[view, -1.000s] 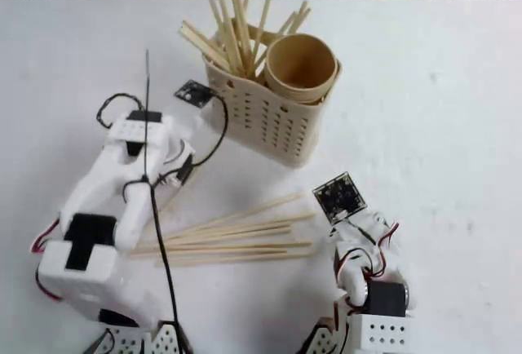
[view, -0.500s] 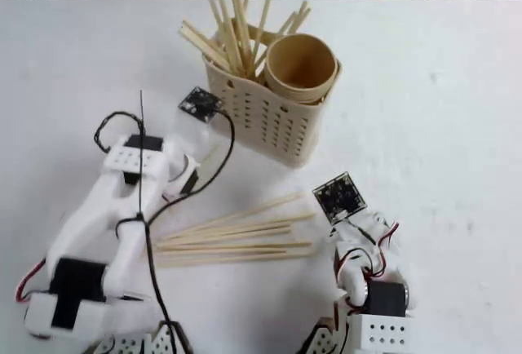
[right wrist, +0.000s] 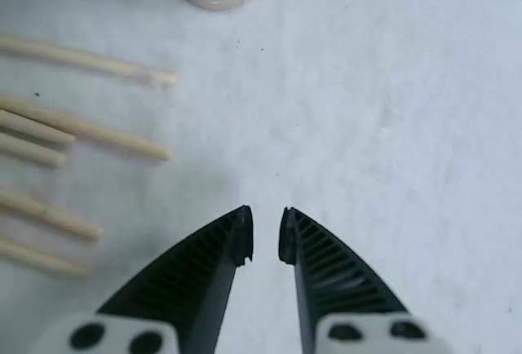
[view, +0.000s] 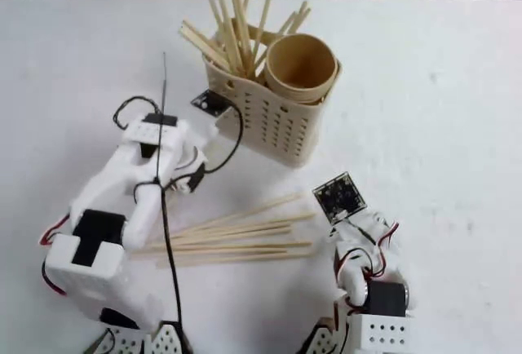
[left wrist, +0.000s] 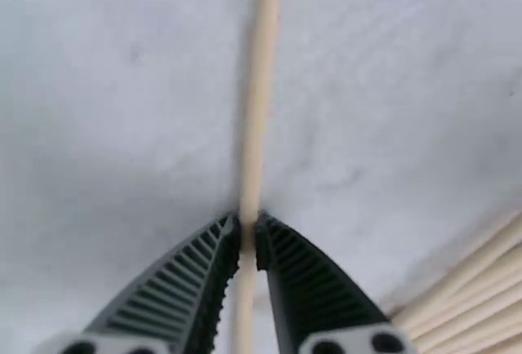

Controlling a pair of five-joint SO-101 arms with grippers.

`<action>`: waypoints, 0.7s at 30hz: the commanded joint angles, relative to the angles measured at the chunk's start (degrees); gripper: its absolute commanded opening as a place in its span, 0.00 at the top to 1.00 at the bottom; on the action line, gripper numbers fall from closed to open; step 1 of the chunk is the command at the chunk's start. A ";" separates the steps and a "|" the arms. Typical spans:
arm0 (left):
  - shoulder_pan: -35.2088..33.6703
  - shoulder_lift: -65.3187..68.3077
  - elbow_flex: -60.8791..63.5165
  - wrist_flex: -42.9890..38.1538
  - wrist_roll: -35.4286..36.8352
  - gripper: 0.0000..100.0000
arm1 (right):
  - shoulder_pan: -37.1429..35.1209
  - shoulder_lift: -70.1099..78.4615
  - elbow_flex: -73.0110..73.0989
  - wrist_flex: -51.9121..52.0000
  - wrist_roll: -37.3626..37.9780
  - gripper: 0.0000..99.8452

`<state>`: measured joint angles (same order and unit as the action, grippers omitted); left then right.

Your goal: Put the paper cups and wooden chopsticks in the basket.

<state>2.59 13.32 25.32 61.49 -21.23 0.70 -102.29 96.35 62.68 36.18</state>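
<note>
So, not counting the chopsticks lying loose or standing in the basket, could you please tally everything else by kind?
Basket: 1
Paper cups, nested in the basket: at least 2
Chopstick held in the left pincer: 1
Pincers: 2, the left pincer and the right pincer
Total: at least 6

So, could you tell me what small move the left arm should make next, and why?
Probably lift the left gripper and carry it over the basket: its fingers are shut on a single chopstick, and the basket, with a stack of paper cups already in it, stands just beside that arm in the high view.
</note>
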 commanded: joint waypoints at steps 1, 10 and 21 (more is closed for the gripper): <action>-0.40 0.40 -1.67 0.35 -0.35 0.98 | -0.31 -0.31 0.53 -0.48 0.35 0.93; -7.69 -13.32 -1.05 1.32 0.00 0.98 | -0.31 -0.31 0.53 -0.48 0.35 0.93; -1.45 -46.55 -4.84 0.35 4.57 0.98 | -0.31 -0.31 0.53 -0.48 0.35 0.93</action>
<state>-1.80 -24.31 25.14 62.90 -17.36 0.70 -102.29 96.35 62.68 36.18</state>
